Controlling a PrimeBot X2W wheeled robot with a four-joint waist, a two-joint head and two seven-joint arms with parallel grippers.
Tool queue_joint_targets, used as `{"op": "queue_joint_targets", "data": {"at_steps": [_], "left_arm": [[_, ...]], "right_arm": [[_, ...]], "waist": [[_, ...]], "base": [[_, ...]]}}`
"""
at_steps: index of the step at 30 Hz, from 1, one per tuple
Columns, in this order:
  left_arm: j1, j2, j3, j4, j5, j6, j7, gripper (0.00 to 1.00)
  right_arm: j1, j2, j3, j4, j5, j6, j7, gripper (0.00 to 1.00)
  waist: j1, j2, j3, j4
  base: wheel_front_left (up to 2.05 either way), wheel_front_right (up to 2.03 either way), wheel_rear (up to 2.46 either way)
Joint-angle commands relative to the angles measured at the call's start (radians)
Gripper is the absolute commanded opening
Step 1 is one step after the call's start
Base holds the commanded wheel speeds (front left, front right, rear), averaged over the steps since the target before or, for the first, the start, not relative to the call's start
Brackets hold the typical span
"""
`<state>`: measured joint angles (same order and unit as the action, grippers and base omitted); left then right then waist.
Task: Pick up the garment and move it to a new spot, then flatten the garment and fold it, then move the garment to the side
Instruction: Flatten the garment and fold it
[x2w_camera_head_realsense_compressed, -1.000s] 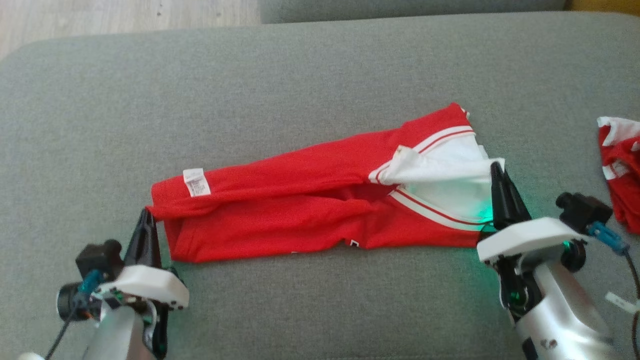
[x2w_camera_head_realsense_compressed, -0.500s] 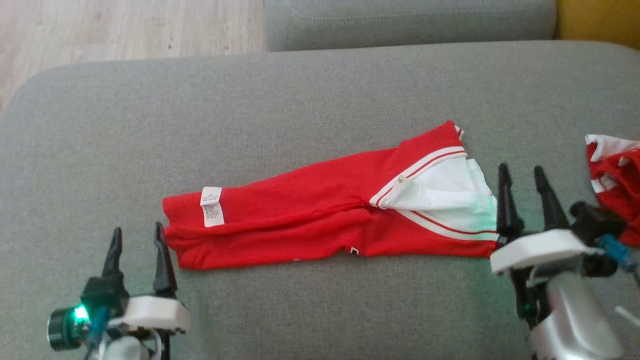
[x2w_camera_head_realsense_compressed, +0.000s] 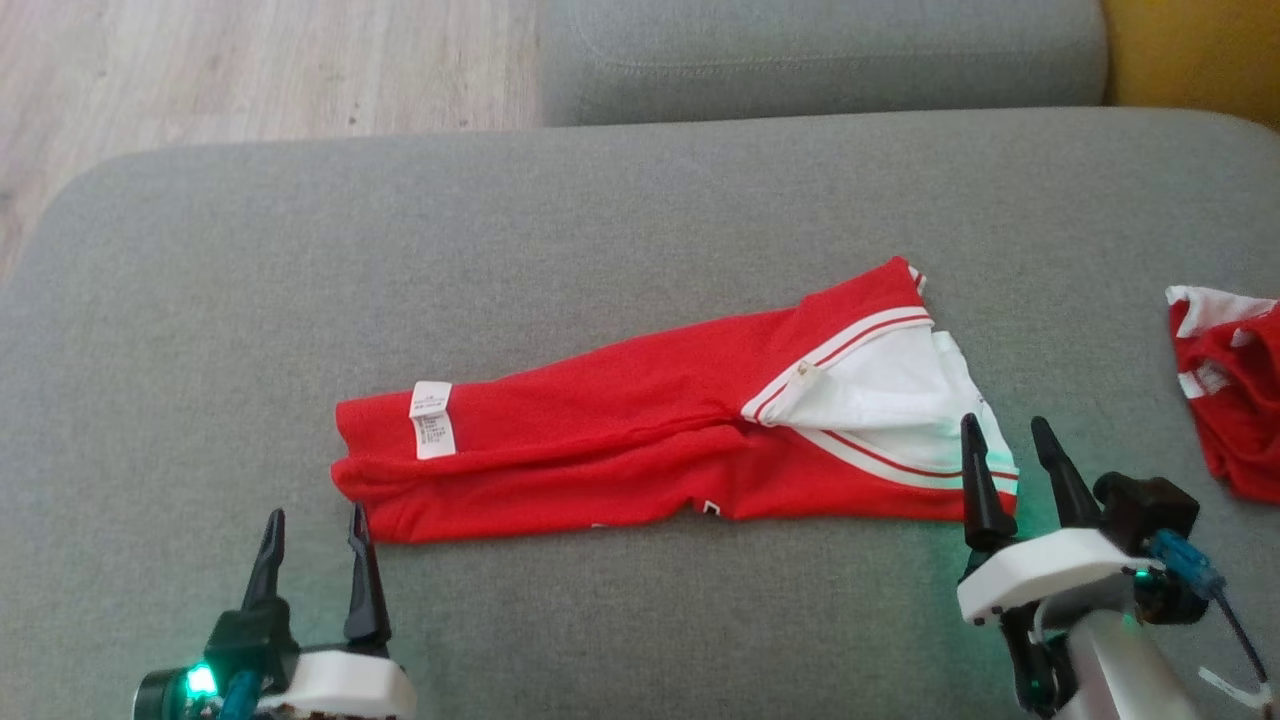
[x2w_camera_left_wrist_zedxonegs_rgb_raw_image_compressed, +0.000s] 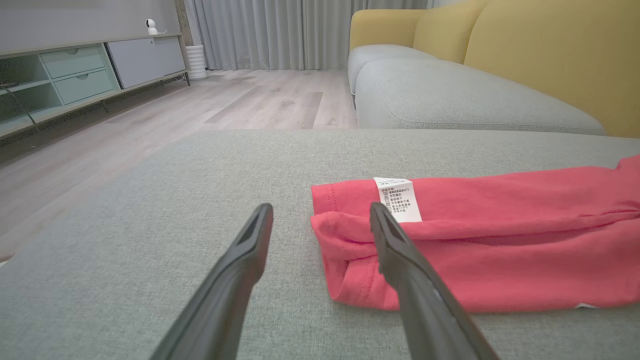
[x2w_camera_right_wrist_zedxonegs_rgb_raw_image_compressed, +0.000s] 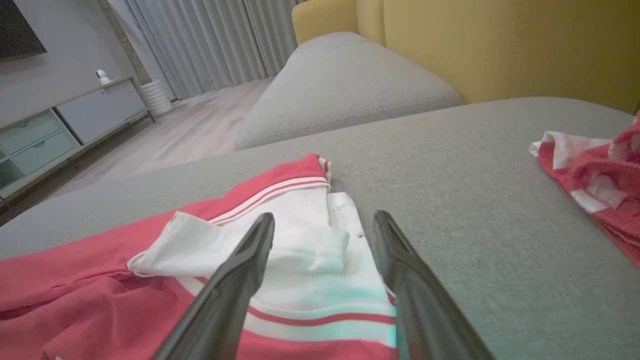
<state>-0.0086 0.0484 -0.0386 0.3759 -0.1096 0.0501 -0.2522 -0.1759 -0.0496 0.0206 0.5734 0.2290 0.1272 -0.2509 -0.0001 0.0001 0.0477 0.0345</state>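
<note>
Left claw (x2w_camera_head_realsense_compressed: 315, 513) and right claw (x2w_camera_head_realsense_compressed: 1002, 421) retreated from garment (x2w_camera_head_realsense_compressed: 620, 450) (second garment (x2w_camera_head_realsense_compressed: 1235, 420) apart).

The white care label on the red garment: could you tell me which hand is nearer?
Left. The left hand is open just off the garment's end by the label; the right hand is open at the opposite, white-trimmed end.

The dark two-fingered left gripper (x2w_camera_head_realsense_compressed: 315, 512) and right gripper (x2w_camera_head_realsense_compressed: 1003, 421) no longer pinch the folded red-and-white garment (x2w_camera_head_realsense_compressed: 600, 450); fingers spread, both retreat toward 6 o'clock.
</note>
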Motion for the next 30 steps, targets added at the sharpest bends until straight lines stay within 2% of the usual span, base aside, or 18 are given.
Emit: {"op": "queue_joint_targets", "data": {"at_steps": [1,8,16,21,25,27,28,30], "left_arm": [[-0.03,0.002,0.02,-0.036,-0.01,0.007,-0.01,1.0],[-0.065,0.002,-0.03,-0.017,-0.045,0.008,-0.01,1.0],[-0.098,0.002,-0.07,0.013,-0.075,0.02,-0.01,1.0],[-0.102,0.002,-0.064,0.017,-0.085,0.017,-0.01,1.0],[-0.106,0.002,-0.067,0.021,-0.086,0.012,-0.01,1.0],[-0.108,0.002,-0.073,0.023,-0.088,0.012,-0.01,1.0],[-0.109,0.002,-0.074,0.025,-0.089,0.012,-0.01,1.0],[-0.111,0.002,-0.076,0.027,-0.09,0.012,-0.01,1.0]], "right_arm": [[-0.058,-0.001,0.024,-0.017,-0.002,0.003,-0.011,1.0],[-0.19,-0.001,0.003,0.138,-0.069,0.003,-0.011,1.0],[-0.325,-0.002,-0.101,0.397,-0.119,0.003,0.017,1.0],[-0.352,-0.001,-0.111,0.495,-0.063,0.003,0.015,1.0],[-0.351,-0.001,0.003,0.532,0.074,0.003,0.028,1.0],[-0.337,-0.001,0.092,0.514,0.162,0.003,0.046,0.14],[-0.33,-0.001,0.13,0.504,0.192,0.003,0.051,0.0],[-0.321,-0.001,0.177,0.496,0.233,0.003,0.051,0.0]], "waist": [[0.0001,-0.0001,0.011,0.004],[0.0001,-0.0001,0.068,0.031],[0.0001,-0.0001,0.122,0.075],[0.0001,-0.0001,0.136,0.086],[0.0001,-0.0001,0.139,0.092],[0.0001,-0.0001,0.137,0.091],[0.0001,-0.0001,0.135,0.09],[0.0001,-0.0001,0.131,0.086]], "base": [[0.0,0.0,0.0],[0.0,0.0,0.0],[0.0,0.0,0.0],[0.0,0.0,0.0],[0.0,0.0,0.0],[0.0,0.0,0.0],[0.0,0.0,0.0],[0.0,0.0,0.0]]}}
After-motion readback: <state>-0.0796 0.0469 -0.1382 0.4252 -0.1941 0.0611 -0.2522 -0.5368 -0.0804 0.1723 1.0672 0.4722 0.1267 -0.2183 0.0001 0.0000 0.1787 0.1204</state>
